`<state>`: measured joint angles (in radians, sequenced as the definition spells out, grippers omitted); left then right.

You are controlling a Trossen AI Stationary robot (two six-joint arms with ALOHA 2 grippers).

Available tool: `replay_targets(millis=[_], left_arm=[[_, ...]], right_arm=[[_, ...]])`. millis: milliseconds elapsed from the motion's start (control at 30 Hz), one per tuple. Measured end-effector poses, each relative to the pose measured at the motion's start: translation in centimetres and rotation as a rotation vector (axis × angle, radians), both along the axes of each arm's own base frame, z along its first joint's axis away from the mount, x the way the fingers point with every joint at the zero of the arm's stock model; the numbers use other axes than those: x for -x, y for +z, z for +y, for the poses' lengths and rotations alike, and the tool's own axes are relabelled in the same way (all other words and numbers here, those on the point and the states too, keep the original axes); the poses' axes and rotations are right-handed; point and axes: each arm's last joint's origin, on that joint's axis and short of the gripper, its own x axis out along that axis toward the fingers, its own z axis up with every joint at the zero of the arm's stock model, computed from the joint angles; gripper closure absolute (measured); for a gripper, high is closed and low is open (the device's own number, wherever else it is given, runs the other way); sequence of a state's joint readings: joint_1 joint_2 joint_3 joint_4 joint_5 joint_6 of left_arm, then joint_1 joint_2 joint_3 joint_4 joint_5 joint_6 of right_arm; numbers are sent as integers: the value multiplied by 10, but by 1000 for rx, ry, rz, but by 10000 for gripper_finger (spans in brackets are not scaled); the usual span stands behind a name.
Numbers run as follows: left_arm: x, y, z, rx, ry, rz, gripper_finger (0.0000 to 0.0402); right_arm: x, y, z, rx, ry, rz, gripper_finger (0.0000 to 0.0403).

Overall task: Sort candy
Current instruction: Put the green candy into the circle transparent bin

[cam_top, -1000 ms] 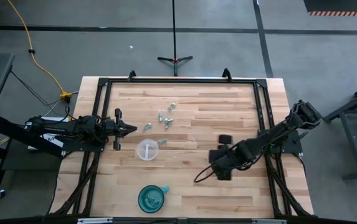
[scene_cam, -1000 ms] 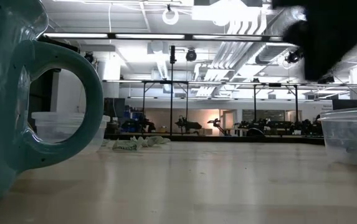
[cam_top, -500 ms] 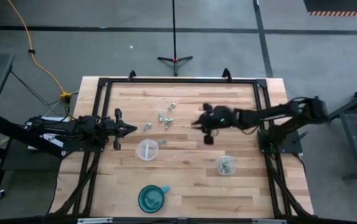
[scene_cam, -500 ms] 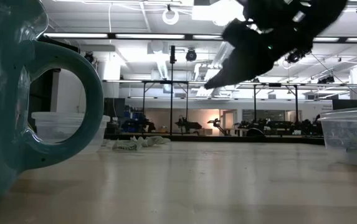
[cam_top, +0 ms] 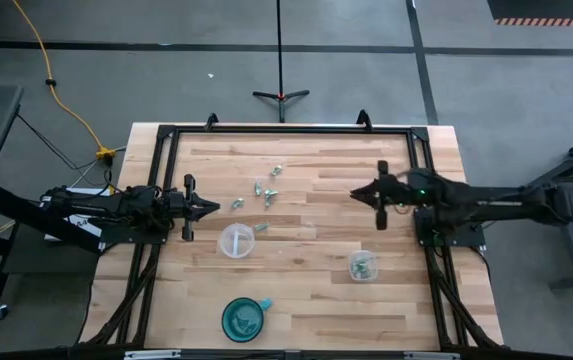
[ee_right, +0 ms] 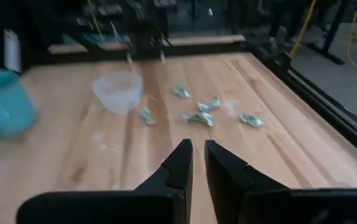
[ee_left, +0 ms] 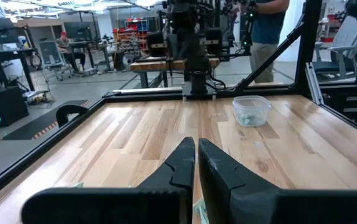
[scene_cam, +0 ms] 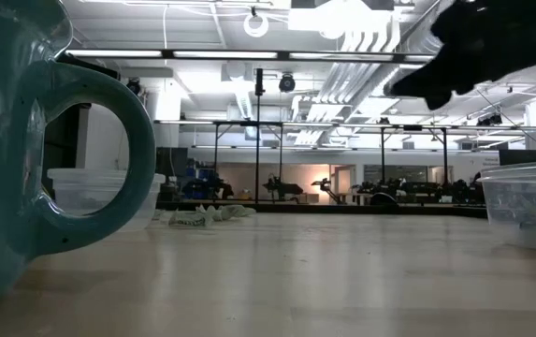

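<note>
Several small pale green and silvery candies (cam_top: 266, 190) lie loose on the table's far-left middle; the right wrist view shows them too (ee_right: 200, 118). An empty clear cup (cam_top: 236, 241) stands just near of them. A second clear cup (cam_top: 363, 265) at the near right holds a few candies. My right gripper (cam_top: 356, 194) hangs shut above the table's right middle, pointing left toward the loose candy and well short of it. My left gripper (cam_top: 211, 207) waits slightly open at the left edge, beside the nearest candy (cam_top: 237, 204).
A round teal mug (cam_top: 245, 318) with a handle stands at the near edge, close to the low camera (scene_cam: 62, 168). A black frame (cam_top: 286, 130) runs along the table's far and side edges. Bare wood lies between the loose candy and my right gripper.
My right gripper has risen from over the near-right cup, swung toward the far side and left toward the loose candy, then drawn back toward the right. It now points level to the left. The cup with candies, covered a second ago, stands in the open.
</note>
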<state>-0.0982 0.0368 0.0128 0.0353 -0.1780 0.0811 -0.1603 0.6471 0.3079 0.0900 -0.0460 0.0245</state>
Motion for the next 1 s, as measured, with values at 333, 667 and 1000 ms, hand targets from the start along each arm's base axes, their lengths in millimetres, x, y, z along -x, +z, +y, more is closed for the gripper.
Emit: replay_targets(millis=[333,667,1000], left_arm=[[0,2,2,-13,79,-24,330],[-9,16,4,115,181,-119,131],[-65,44,15,332,428,365,152]], right_arm=[[33,-44,13,-15,-23,-185,355],[36,-52,8,25,-195,-169,359],[37,-53,8,36,-194,-163,358]])
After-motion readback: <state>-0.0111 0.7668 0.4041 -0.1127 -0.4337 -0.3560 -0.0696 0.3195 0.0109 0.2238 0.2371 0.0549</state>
